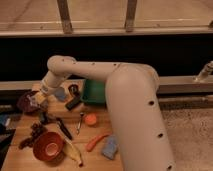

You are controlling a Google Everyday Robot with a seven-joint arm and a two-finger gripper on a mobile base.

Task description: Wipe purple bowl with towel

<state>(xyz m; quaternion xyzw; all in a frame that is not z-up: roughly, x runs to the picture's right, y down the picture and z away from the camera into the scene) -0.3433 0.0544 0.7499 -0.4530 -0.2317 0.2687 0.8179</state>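
Observation:
The purple bowl is dark and sits at the far left of the wooden table. My gripper is at the end of the white arm, right at the bowl's right rim. A pale, crumpled patch that looks like the towel shows at the gripper, over the bowl's edge. The gripper hides part of the bowl's inside.
A green container stands behind the arm, with a blue-grey cup and a dark can beside it. In front lie an orange ball, black tools, a red bowl, a banana and a blue sponge.

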